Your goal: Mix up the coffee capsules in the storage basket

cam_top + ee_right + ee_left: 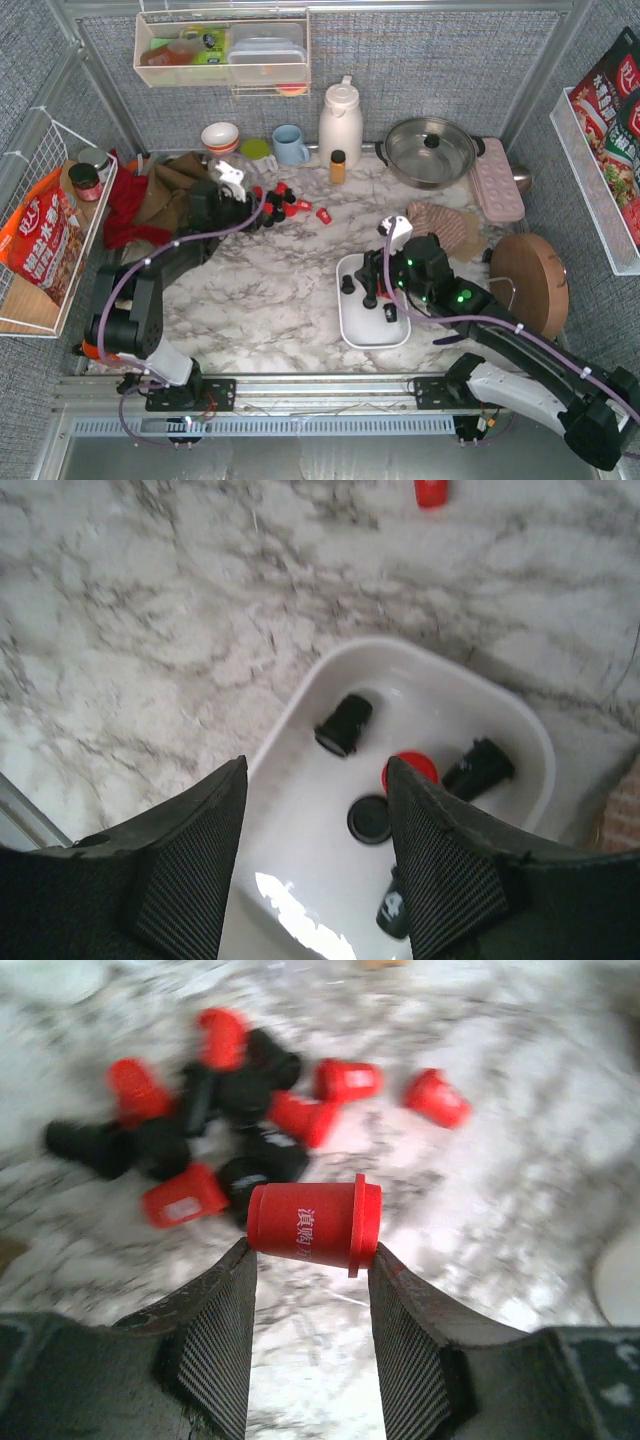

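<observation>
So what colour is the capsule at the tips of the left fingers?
The capsule is bright red with white lettering on its side; the left wrist view shows it best.

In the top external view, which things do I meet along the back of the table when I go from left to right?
Red-and-white bowls → blue mug → white jug → steel pot → pink box.

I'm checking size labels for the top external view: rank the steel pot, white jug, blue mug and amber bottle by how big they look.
1. steel pot
2. white jug
3. blue mug
4. amber bottle
All sit similarly far from the camera, so nearness hardly skews this.
</observation>
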Action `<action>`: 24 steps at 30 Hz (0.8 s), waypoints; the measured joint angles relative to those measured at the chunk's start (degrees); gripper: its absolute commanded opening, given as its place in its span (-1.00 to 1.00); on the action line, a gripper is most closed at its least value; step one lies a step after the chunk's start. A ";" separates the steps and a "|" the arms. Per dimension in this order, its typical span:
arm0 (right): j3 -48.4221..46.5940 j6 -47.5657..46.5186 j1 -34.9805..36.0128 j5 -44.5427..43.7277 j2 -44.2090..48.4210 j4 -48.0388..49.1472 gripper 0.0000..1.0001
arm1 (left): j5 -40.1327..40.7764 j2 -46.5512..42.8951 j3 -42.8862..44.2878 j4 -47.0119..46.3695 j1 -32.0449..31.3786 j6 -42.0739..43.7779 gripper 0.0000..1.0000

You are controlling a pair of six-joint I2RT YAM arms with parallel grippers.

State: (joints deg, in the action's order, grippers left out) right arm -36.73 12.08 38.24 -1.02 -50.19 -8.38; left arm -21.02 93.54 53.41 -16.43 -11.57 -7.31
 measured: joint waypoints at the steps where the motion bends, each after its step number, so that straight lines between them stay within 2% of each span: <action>1: -1.01 -0.02 -0.04 0.00 -0.81 0.79 0.24 | -2.12 -1.70 -2.12 -2.12 -1.03 1.38 -0.24; 8: -6.54 1.97 -0.04 0.94 -5.35 4.92 0.26 | -16.72 -10.56 -15.17 -17.31 -8.02 14.78 -0.19; 13: -6.58 6.23 -0.04 3.85 -8.09 9.11 0.27 | -24.33 -13.51 -20.44 -22.60 -12.90 25.09 -0.18; 24: -6.80 15.89 -0.04 11.61 -17.31 19.43 0.27 | -26.45 -15.47 -20.92 -21.94 -23.10 35.69 -0.18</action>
State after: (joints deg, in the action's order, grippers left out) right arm -43.53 27.97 38.20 10.59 -67.51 11.05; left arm -47.46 78.06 32.49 -38.37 -34.68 28.38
